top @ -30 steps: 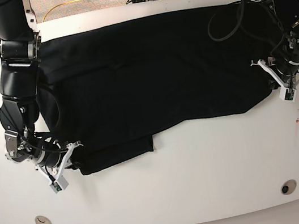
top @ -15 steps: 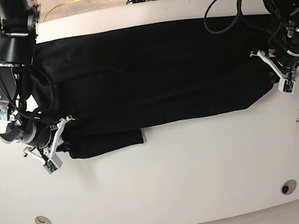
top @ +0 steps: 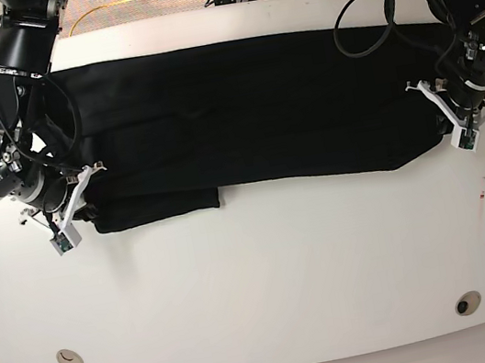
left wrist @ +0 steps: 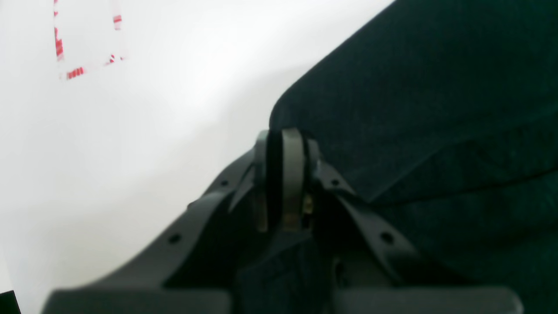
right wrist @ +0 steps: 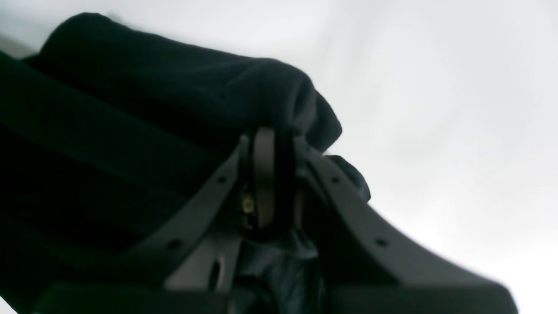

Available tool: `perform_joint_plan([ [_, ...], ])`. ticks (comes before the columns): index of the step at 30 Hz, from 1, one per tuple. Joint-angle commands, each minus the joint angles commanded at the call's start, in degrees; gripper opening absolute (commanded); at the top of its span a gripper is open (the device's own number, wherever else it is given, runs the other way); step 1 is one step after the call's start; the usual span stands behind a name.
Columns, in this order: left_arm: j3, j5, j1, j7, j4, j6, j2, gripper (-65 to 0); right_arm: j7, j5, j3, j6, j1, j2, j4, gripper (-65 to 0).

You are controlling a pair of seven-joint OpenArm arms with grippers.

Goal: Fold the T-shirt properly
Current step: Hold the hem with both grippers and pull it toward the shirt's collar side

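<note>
The black T-shirt (top: 258,104) lies folded over itself across the white surface (top: 268,280), its near edge pinched in the closed jaws of both left gripper (top: 454,129) and right gripper (top: 77,218).

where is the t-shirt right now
In the base view the T-shirt spans the far half of the white table, between the left gripper on the right and the right gripper on the left.
</note>
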Motion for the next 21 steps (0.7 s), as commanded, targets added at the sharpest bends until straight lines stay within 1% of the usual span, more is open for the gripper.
perform_joint_plan([
  [7, -0.62, 0.44, 0.09, 0.18, -0.18, 0.0, -0.26, -65.0, 0.0, 0.0, 0.26, 0.0, -3.08, 0.0, 1.76, -65.0],
  [9, -1.23, 0.44, 0.79, 0.18, -0.18, 0.0, -1.32, -65.0, -0.09, 0.0, 1.67, 0.0, -4.57, -0.09, 2.9, -65.0],
  [11, -1.76, 0.44, 0.97, 0.09, -0.79, 0.0, -1.49, -65.0, -0.18, 0.0, 2.64, 0.0, -5.98, -0.26, 4.04, -65.0],
  [13, -1.76, 0.44, 0.97, 0.09, -1.85, 0.0, -1.49, -65.0, -1.41, 0.0, 2.99, 0.0, -6.68, -0.7, 4.66, -65.0],
  [16, -1.76, 0.35, 0.79, -0.09, -4.13, 0.0, -1.49, -65.0, -5.01, 0.0, 3.16, 0.0, -7.82, -1.05, 6.07, -65.0],
  [19, -1.76, 0.35, 0.7, -0.09, -4.84, 0.0, -1.49, -65.0, -6.59, 0.0, 3.16, 0.0, -10.02, -1.32, 8.09, -65.0],
  [21, -1.76, 0.35, 0.7, -0.09, -4.84, 0.0, -1.49, -65.0, -6.68, 0.0, 3.16, 0.0, -11.87, -1.32, 9.41, -65.0],
])
